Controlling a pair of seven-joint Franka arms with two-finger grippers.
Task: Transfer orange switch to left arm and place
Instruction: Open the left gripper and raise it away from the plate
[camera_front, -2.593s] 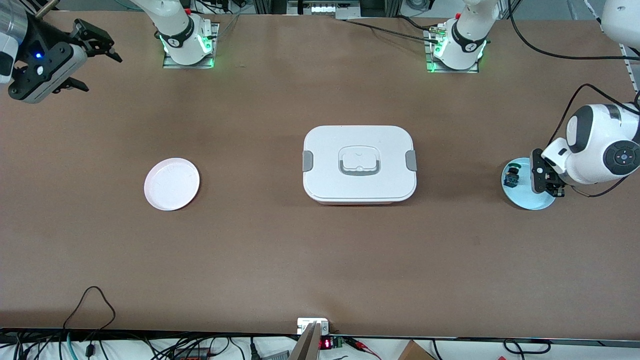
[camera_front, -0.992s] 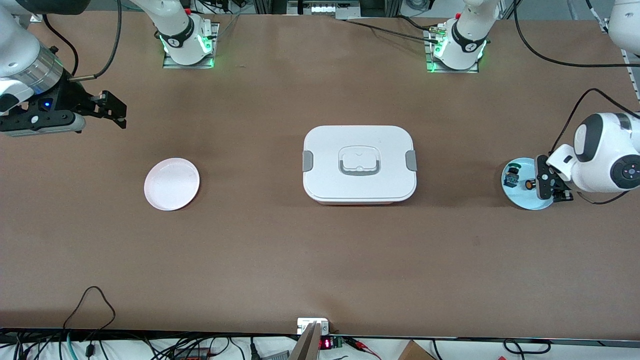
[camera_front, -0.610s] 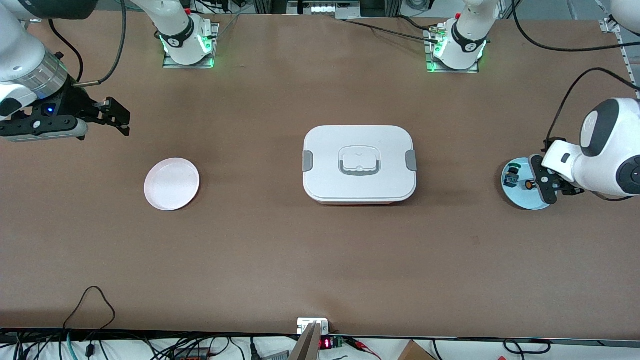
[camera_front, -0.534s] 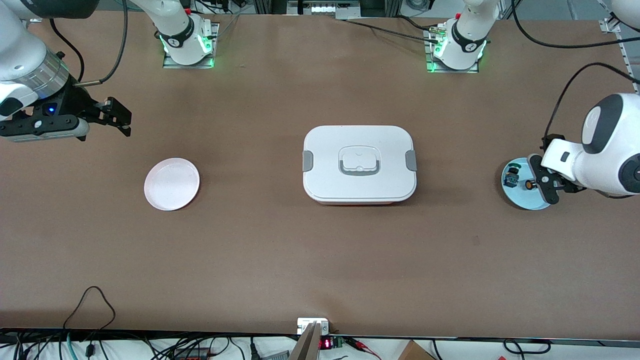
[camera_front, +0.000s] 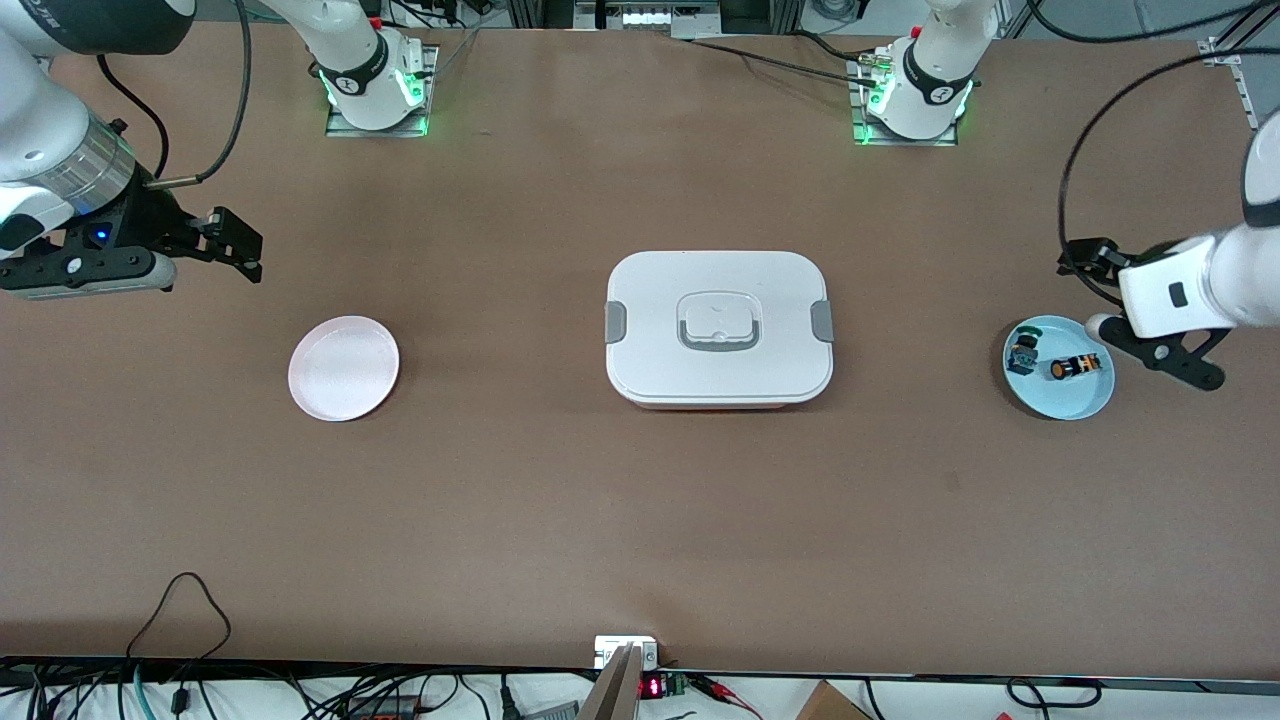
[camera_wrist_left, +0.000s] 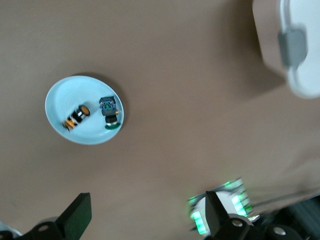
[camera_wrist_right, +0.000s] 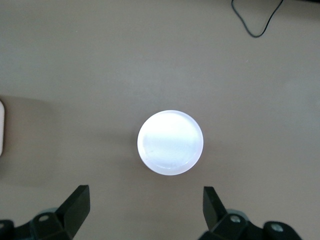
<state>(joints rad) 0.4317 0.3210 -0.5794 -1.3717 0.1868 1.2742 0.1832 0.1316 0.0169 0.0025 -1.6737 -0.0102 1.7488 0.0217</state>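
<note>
The orange switch (camera_front: 1075, 367) lies flat on the blue plate (camera_front: 1062, 398) at the left arm's table end, beside the wide-open, empty left tool (camera_front: 1140, 305); the right tool (camera_front: 238, 246), likewise open and empty, waits.

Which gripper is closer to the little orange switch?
Left. The left gripper hangs open beside the blue plate holding the orange switch; the right gripper is near the white plate.

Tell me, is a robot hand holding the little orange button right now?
No. Both hands are empty and open. The orange switch lies on the blue plate; the left gripper hangs above the table beside it.
</note>
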